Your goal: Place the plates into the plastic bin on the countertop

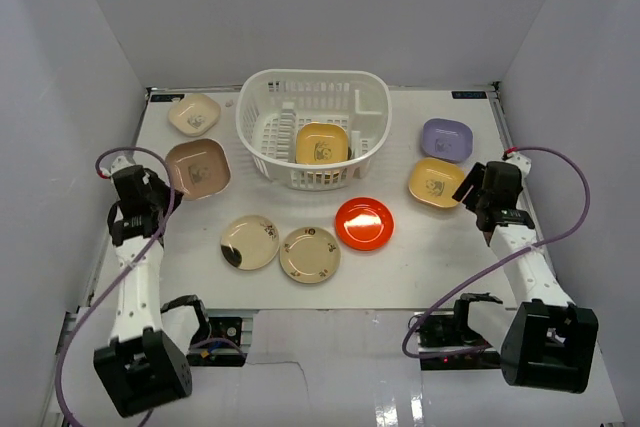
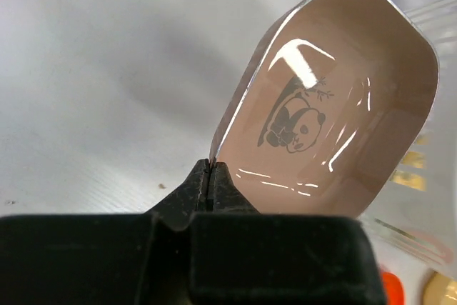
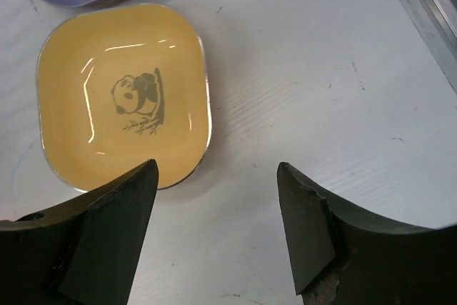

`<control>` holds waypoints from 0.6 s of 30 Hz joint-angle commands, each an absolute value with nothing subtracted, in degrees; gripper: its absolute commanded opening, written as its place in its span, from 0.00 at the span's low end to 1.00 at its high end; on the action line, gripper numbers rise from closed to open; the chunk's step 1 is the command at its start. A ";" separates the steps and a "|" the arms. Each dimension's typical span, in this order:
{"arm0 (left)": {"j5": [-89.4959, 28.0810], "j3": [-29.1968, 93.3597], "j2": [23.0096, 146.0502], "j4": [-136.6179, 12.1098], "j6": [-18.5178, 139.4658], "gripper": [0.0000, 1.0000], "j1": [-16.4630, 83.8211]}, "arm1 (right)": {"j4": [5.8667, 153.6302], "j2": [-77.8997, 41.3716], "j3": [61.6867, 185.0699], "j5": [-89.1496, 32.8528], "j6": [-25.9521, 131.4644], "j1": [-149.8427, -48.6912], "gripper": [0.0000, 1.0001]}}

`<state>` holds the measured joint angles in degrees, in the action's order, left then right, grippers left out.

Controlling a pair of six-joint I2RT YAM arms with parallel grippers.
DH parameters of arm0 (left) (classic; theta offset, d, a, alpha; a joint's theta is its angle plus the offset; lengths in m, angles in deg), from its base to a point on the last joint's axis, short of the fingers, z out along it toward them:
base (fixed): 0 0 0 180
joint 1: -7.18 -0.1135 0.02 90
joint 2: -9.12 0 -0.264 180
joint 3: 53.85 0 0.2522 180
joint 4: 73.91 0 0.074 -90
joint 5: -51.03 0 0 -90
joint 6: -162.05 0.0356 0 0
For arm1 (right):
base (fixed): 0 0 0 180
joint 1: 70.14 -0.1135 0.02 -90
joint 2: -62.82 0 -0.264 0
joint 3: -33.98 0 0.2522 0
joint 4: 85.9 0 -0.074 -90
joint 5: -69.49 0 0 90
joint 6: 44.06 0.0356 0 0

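pink plate (image 1: 197, 167) first: rounded-square, glossy plastic, a little panda printed in the well, near the worktop's (image 1: 420, 257) left edge, just left of the bin (image 1: 313, 80). left gripper (image 2: 211, 176) is pinched tight on its near rim, jaws closed with only the thin lip between them. whether the plate is off the surface, can't tell. i'd call this the grasp step, second plate of the job. next move, as i read it: lift, swing right over the bin's high rim, let go inside. a slick thin lip in a narrow pinch could pivot or slip, so a steady carry looks wise. the bin is white, lattice-walled, rounded, at the back middle, and the binned plate (image 1: 321, 143) sits in it already. on the right side, right gripper (image 3: 218, 226) hangs wide open and empty, beside the yellow plate (image 3: 125, 98), same shape, same panda, with the lavender plate (image 1: 446, 138) behind it. waiting: cream square plate (image 1: 194, 114) back left, two round plates (image 1: 249, 242) and a shiny red plate (image 1: 363, 222) toward the front
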<state>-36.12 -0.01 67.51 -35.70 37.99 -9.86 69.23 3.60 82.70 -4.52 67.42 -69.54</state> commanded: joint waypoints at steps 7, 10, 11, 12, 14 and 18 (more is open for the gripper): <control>-27.38 5.17 48.50 -30.79 34.88 0.00 -8.03 | 79.10 -5.46 83.08 -14.26 70.81 -63.11 0.65; -19.04 10.35 50.77 -33.33 32.95 0.00 -6.62 | 82.71 -9.59 83.77 -17.86 71.95 -63.11 0.62; -16.76 13.58 52.09 -33.69 32.42 0.00 -6.18 | 82.98 -10.91 84.30 -18.74 72.13 -63.11 0.60; -14.04 15.44 55.32 -33.87 32.07 0.00 -4.87 | 83.07 -13.10 85.35 -18.92 72.31 -63.11 0.57; -14.53 19.04 58.33 -34.83 32.06 0.00 -2.50 | 83.68 -14.43 85.62 -19.45 72.66 -63.11 0.53; -22.35 29.42 67.99 -34.75 34.34 0.00 11.08 | 86.93 -16.45 83.78 -19.98 73.27 -63.11 0.45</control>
<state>-21.23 23.81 64.19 -33.06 33.55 3.52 81.38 -15.66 83.10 -18.25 72.31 -63.40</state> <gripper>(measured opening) 0.015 0.457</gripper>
